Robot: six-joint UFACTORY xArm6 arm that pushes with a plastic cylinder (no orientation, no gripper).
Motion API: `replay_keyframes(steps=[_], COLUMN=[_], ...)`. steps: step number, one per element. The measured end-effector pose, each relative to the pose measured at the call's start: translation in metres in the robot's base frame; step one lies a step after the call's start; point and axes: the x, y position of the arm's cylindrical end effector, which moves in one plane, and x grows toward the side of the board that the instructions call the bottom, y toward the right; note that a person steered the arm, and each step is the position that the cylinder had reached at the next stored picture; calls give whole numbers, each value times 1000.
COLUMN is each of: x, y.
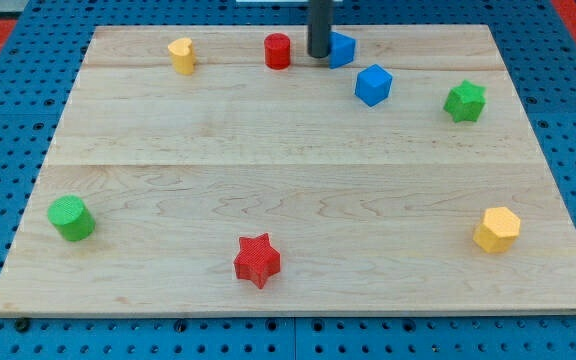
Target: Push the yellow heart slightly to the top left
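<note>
The yellow heart (181, 55) stands near the view's top left of the wooden board (298, 190). My tip (319, 54) is at the view's top centre, well to the right of the heart. It sits between the red cylinder (278, 51) on its left and a blue block (342, 49) that it touches or partly hides on its right. The red cylinder lies between my tip and the heart.
A blue cube (373, 84) lies below and right of my tip. A green star (465, 101) is at the right. A yellow hexagon (497, 229) is at the lower right. A red star (257, 260) is at the bottom centre. A green cylinder (71, 218) is at the lower left.
</note>
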Motion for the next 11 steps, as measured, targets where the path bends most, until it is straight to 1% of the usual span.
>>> replay_keyframes(steps=[2, 3, 4, 5, 6, 7, 8, 9, 11], x=[-1, 2, 50, 80, 54, 21, 28, 23, 20], y=[108, 93, 36, -59, -116, -156, -209, -236, -236])
